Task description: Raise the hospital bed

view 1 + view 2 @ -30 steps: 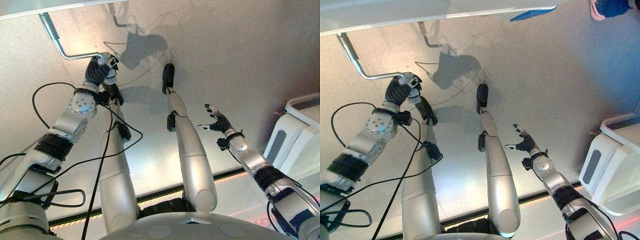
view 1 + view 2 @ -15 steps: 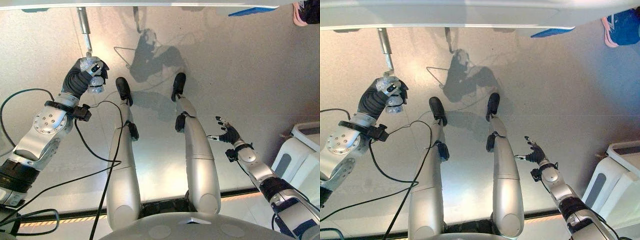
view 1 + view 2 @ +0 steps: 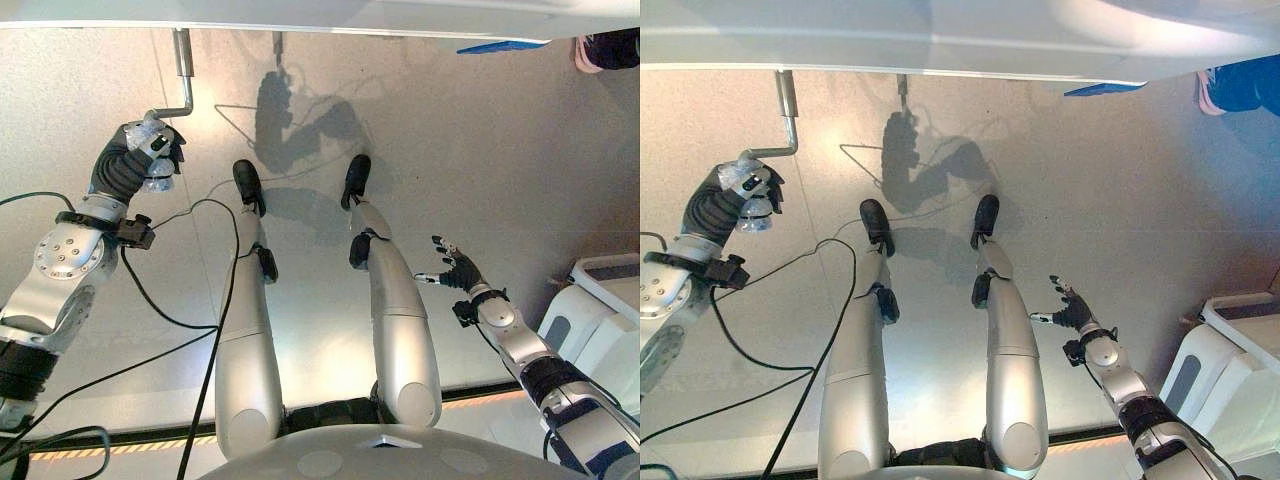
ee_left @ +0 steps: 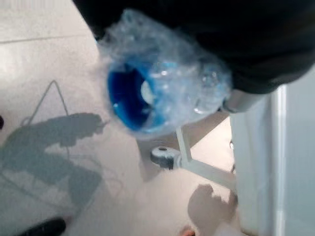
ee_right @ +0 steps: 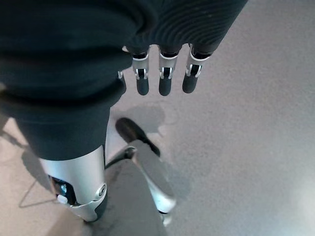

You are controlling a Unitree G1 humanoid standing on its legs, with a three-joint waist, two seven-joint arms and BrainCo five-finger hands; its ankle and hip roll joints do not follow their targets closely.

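The left robot hand (image 3: 140, 160) was curled round the grip of the bed's crank handle (image 3: 181, 78), a grip wrapped in clear bubble film over blue (image 4: 157, 93), as the left wrist view showed from close by. The metal crank ran from that grip through a bend up to a shaft under the edge of the hospital bed (image 3: 330, 12), which crossed the top of both eye views. The right robot hand (image 3: 455, 270) hung well apart over the floor (image 3: 480, 140), its fingers (image 5: 163, 78) straight and relaxed, holding nothing. The main risk looked to be the slick film letting the grip slide or twist loose during a turn, so the crank would stop short and the bed would not rise. A person's shoe (image 3: 1230, 88) stood near the bed's far corner, and a white cabinet (image 3: 600, 310) stood beside the right arm, which a stray swing might strike.
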